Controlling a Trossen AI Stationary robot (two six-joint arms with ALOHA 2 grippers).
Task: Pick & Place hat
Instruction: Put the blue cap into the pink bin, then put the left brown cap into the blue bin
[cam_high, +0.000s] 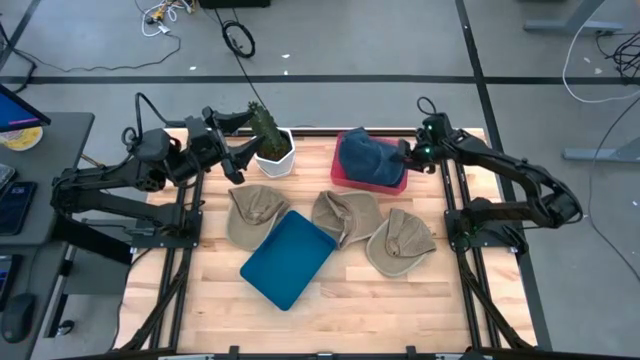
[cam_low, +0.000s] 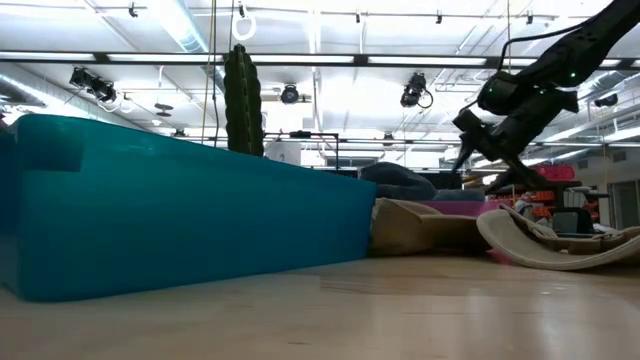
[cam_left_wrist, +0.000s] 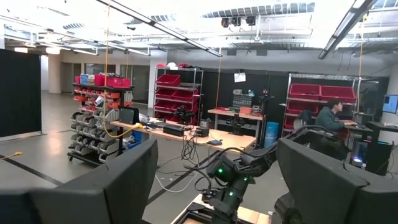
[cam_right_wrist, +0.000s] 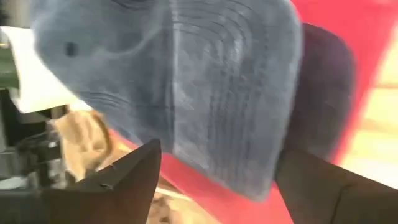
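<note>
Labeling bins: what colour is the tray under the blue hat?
Red tray, beneath the blue hat. Clearest in the high view.

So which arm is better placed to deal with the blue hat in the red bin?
Right. The right gripper hangs open at the blue hat in the red bin; the left gripper sits by the potted plant.

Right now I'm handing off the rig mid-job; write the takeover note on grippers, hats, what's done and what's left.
Right gripper: open, at the dark blue cloth cap lying in the red tray.
Left gripper: open, raised beside the white potted cactus, waiting.
Three tan caps lie on the wooden table around the teal bin.
Done: blue cap in tray. Left: the tan caps.
</note>
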